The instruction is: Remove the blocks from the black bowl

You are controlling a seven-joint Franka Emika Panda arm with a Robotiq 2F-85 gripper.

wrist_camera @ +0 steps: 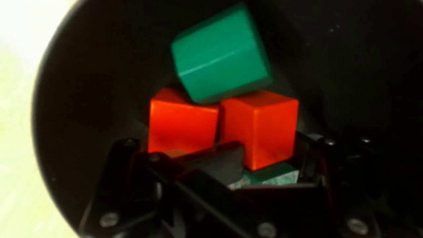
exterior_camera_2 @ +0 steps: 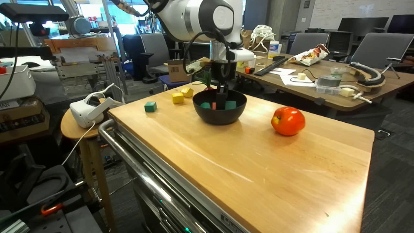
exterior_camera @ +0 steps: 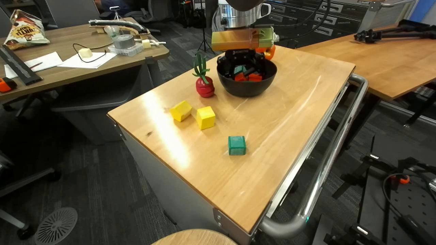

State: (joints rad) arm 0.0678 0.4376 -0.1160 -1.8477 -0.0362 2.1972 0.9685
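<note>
The black bowl (exterior_camera: 247, 89) stands on the wooden cart top in both exterior views, and fills the wrist view. Inside it a green block (wrist_camera: 221, 56) leans on two red-orange blocks (wrist_camera: 183, 129). Lower down, a green block (wrist_camera: 279, 175) with worn faces is partly covered. My gripper (wrist_camera: 261, 177) reaches down into the bowl, its left finger pad (wrist_camera: 218, 163) against or just before the right red-orange block (wrist_camera: 264, 129). Dark links hide much of the space between the fingers, so whether a block is gripped cannot be told. Outside lie two yellow blocks (exterior_camera: 205, 117) and a green block (exterior_camera: 237, 145).
A red radish-like toy (exterior_camera: 205, 87) with green leaves stands close beside the bowl. An orange-red round fruit (exterior_camera_2: 288, 121) sits on the cart top on the bowl's other side. A metal handle (exterior_camera: 323, 177) runs along one cart edge.
</note>
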